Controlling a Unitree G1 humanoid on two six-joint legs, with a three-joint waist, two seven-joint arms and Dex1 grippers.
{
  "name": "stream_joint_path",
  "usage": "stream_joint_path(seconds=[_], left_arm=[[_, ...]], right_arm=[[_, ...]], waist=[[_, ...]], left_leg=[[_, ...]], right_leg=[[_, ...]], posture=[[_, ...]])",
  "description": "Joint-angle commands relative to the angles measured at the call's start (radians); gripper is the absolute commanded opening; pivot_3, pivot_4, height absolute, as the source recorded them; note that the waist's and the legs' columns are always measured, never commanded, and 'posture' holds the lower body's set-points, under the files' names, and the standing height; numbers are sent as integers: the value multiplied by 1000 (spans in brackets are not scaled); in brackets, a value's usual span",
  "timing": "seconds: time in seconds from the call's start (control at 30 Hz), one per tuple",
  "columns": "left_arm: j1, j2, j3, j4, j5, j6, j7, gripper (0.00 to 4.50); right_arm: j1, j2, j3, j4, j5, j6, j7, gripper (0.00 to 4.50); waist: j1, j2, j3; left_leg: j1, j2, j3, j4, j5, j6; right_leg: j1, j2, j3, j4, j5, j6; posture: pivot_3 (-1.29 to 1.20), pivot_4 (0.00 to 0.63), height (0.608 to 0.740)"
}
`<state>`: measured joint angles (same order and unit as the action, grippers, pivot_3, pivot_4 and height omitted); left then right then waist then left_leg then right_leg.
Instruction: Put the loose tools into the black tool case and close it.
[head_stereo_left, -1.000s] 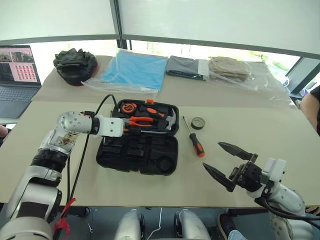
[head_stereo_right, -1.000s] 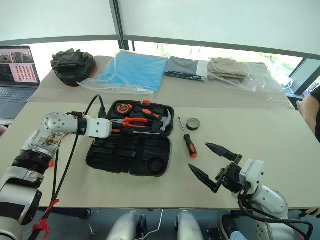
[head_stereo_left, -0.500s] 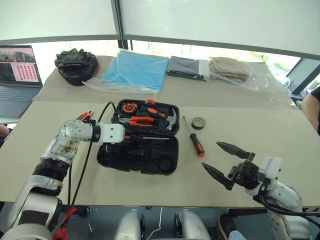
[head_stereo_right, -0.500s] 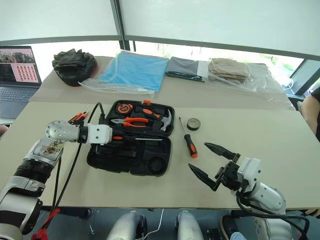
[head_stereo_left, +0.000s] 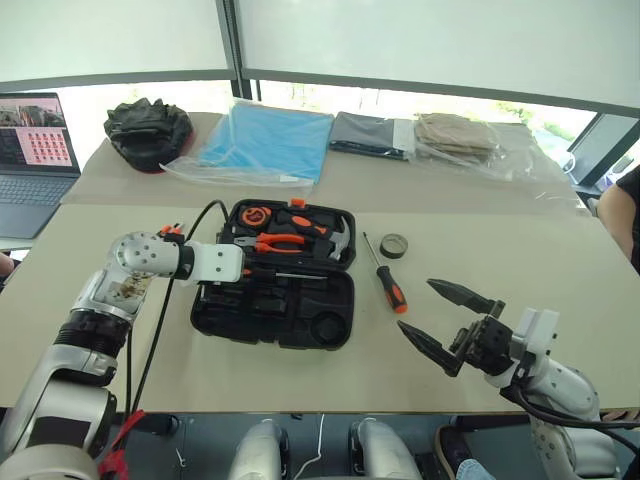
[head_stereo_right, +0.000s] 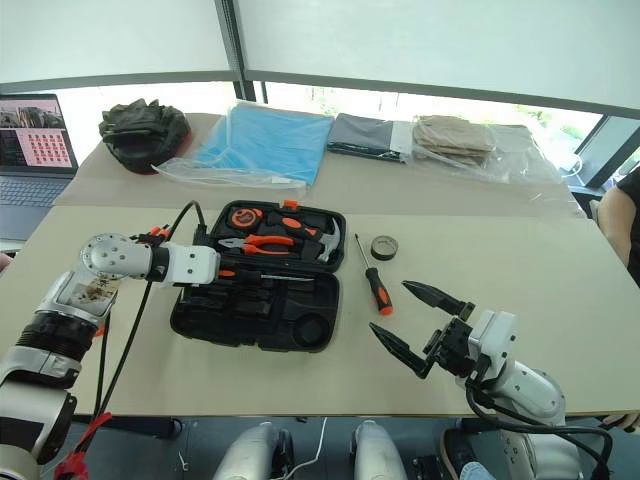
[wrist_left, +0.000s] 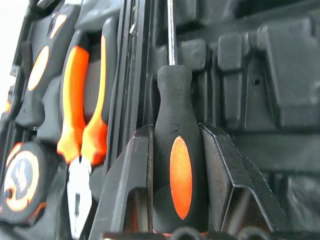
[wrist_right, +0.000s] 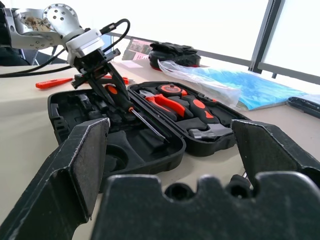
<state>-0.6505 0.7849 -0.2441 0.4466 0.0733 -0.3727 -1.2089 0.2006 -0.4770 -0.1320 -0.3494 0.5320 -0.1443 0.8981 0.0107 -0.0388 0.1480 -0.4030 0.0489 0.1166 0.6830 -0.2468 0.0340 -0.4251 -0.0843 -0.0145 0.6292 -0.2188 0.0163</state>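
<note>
Left eye view: open black tool case (head_stereo_left: 275, 300) on a beige table (head_stereo_left: 560, 260); second screwdriver (head_stereo_left: 386, 273) and tape roll (head_stereo_left: 396, 245) beside it; right gripper (head_stereo_left: 450, 322) spread wide, empty.

Left wrist view: left gripper (wrist_left: 177, 165) clamped on a screwdriver (wrist_left: 175, 165) over the case.

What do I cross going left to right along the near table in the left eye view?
Left gripper with its screwdriver → black tool case → loose screwdriver → tape roll → right gripper, jaws open and empty.

2 screwdrivers (head_stereo_left: 388, 276) (wrist_left: 179, 170), 1 tool case (head_stereo_left: 275, 312), 1 tape roll (head_stereo_left: 396, 245), 1 laptop (head_stereo_left: 35, 165).
</note>
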Motion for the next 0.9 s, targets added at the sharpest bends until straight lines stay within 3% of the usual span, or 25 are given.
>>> stream_joint_path(seconds=[0.03,0.4,0.47,0.6,0.67,0.73,0.9], left_arm=[[10,21,0,-7,24,5,4,882],[-33,3,-65,93,136,-57,56,882],[-26,-8,-52,85,96,-45,41,1884],[12,-37,12,-2,-51,10,-2,2879],[42,-46,48,-73,-142,92,-38,3606],[43,-34,60,-85,-136,100,-38,4300],[27,-33,111,-72,-166,137,-1,4300]], right_arm=[[-18,-5,-8,-41,2,5,-15,4500],[-45,-10,1,-42,6,24,-19,4500],[-48,-9,2,-41,6,25,-18,4500],[-51,-6,5,-38,9,27,-16,4500],[-51,3,4,-34,21,38,-26,4500],[-53,5,6,-29,27,45,-24,4500],[-62,8,8,-13,31,56,-17,4500]], waist=[[0,0,0],[1,0,0],[1,0,0],[1,1,-1],[1,1,-1],[3,1,-1],[1,1,-1]], left_leg=[[0,0,0,0,0,0],[2,-1,0,0,0,0],[3,-1,0,0,0,0],[4,0,0,0,0,0],[3,0,1,0,0,0],[1,0,0,0,0,0],[1,-1,0,1,0,0]], right_leg=[[0,0,0,0,0,0],[2,0,0,0,0,0],[3,0,0,1,0,0],[3,0,1,1,0,0],[2,-1,1,1,0,0],[1,-1,1,1,0,0],[1,-1,0,1,0,0]], posture=[[0,150,740],[0,150,740],[0,150,740],[0,150,740],[0,150,740],[0,150,740],[0,150,740]])
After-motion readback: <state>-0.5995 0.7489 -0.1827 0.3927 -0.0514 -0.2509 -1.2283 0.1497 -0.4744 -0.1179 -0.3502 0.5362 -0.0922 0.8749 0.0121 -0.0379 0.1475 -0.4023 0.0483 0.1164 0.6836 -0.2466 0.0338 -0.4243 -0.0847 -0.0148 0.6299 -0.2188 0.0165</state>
